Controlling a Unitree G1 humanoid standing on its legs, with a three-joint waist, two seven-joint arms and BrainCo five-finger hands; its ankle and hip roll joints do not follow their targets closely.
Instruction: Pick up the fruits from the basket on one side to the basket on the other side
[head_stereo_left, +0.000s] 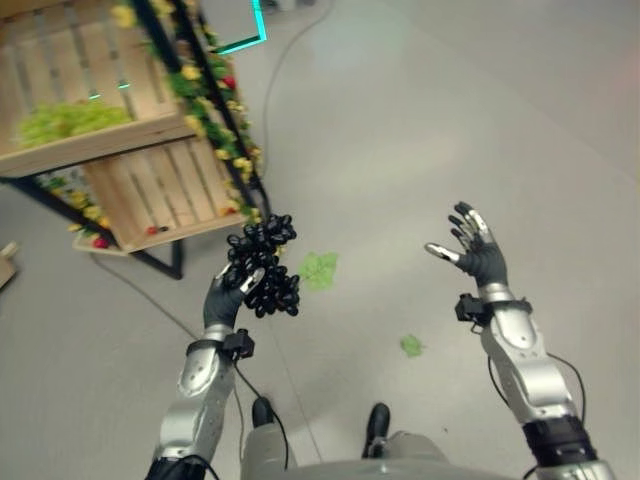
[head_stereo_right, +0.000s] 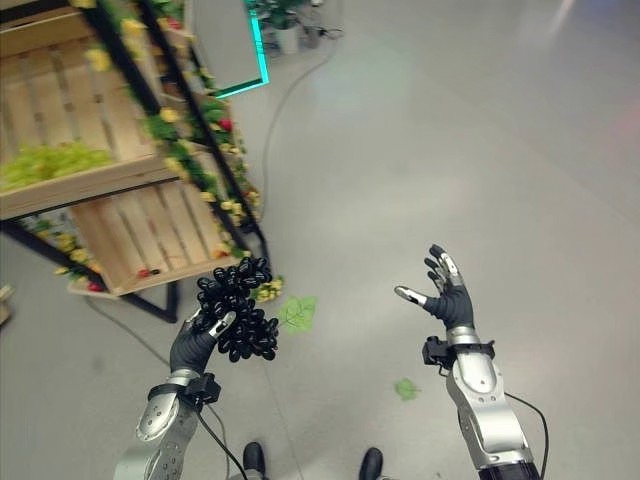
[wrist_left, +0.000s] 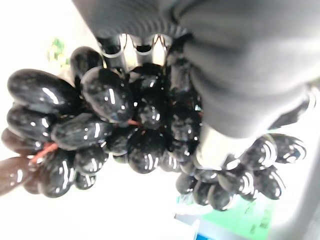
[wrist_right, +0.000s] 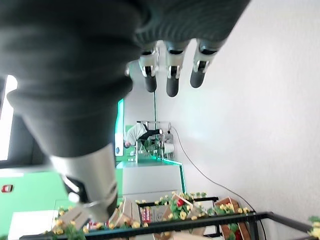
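Left robot hand (head_stereo_left: 228, 297) curled round black grape bunch (head_stereo_left: 266, 262), lifted over wide bare floor (head_stereo_left: 420, 130), wooden crates (head_stereo_left: 165, 190) near its left, right robot hand (head_stereo_left: 478, 253) spread, holding nothing.

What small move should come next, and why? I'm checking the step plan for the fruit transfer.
Probably carry on toward the receiving basket, which I cannot see here. The left hand is curled round the black grapes, held above the floor beside the wooden crates; the right hand is open and holds nothing.
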